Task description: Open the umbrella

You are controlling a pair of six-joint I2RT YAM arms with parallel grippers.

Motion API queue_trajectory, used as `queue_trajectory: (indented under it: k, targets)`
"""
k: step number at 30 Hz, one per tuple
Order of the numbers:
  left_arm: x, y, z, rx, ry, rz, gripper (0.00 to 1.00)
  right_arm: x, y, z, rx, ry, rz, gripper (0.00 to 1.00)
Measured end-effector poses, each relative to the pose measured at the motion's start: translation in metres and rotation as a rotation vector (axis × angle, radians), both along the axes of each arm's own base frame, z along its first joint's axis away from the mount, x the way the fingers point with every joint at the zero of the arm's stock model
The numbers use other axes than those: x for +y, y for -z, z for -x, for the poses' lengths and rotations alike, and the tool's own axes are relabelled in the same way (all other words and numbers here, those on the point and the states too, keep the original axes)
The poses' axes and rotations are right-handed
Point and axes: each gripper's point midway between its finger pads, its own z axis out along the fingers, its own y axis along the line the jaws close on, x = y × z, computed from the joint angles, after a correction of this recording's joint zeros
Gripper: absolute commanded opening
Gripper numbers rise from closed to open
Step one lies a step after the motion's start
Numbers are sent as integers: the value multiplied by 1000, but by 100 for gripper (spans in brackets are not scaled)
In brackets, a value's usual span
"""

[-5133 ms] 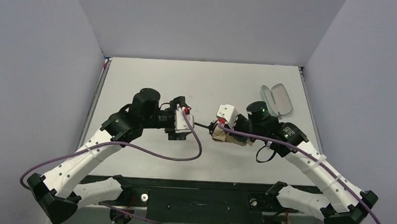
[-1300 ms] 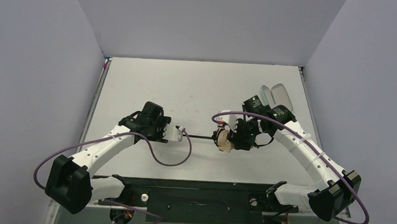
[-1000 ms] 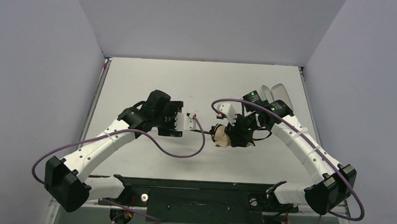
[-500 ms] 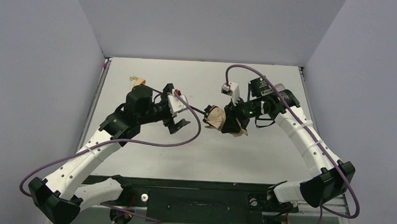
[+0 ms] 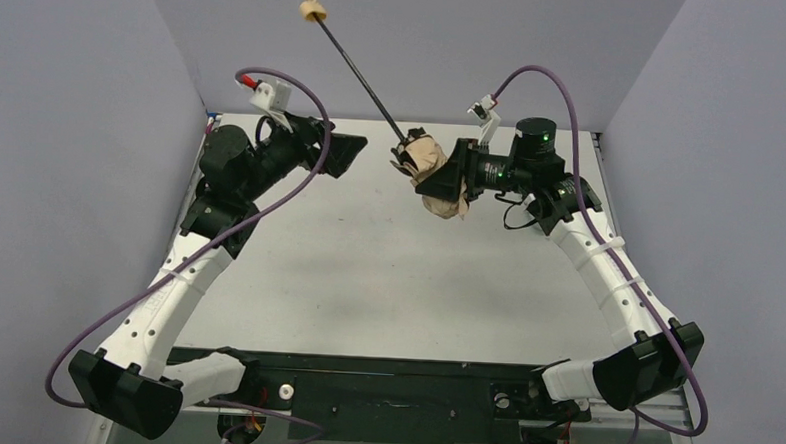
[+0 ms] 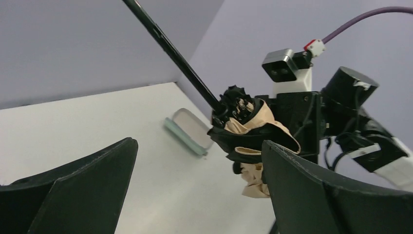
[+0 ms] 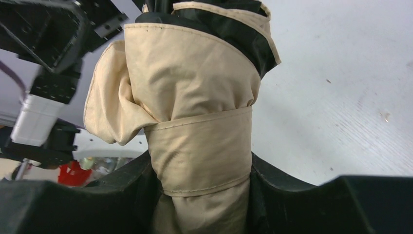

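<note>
The table (image 5: 386, 282) spreads wide beneath both grippers, with the back wall (image 5: 536, 58) close at twelve o'clock. The right gripper (image 5: 449, 174) is clamped round the folded canopy of the umbrella (image 5: 427, 153), holding it in the air over the far half of the table. Its wrist view shows the tan bundle pinched between the jaws, with a strap (image 7: 199, 129) wrapped round it.

The left gripper (image 5: 342, 152) hangs at about nine o'clock from that bundle, near but apart, its jaws spread wide with nothing between them.

The umbrella's long axis matters most here. The thin black shaft (image 5: 360, 75) runs from the canopy toward eleven o'clock, crossing the back wall in the top view. It ends in the knob (image 5: 309, 6), roughly at twelve o'clock from the left gripper.

The left arm (image 5: 202, 264) is the nearer to shaft and knob, so I judge it the one to take them, reaching up along that line. Room is ample toward six o'clock and tight toward the wall. The mint case (image 6: 187, 130) lies on the table beyond the canopy, apart from it.
</note>
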Motion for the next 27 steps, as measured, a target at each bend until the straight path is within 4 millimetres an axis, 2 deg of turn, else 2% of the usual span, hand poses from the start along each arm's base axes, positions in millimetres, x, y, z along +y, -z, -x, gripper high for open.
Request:
queue_trajectory:
  k: [4,13,17,20,22,24,25,26,27]
  targets:
    - [-20,-10,8,61,118,125,97,6,-23,0,2,-3,-86,0]
    - [-58,-24,47,50,368,204,97,23,-34,18,17,-74,-123,0]
    - [-64,-25,50,48,393,217,97,28,-40,26,4,-103,-129,0]
    - [-66,-22,44,67,385,227,99,36,-45,36,-19,-139,-135,0]
    - [-67,-18,39,88,376,235,93,42,-47,44,-36,-171,-137,0]
    - [-68,-16,36,106,375,243,81,45,-47,48,-43,-185,-135,0]
    - [-69,-16,36,111,377,249,69,46,-47,48,-44,-185,-134,0]
    - [-69,-19,36,111,377,255,62,46,-46,48,-45,-188,-133,0]
    - [-69,-21,36,111,377,262,44,46,-47,47,-49,-184,-133,0]
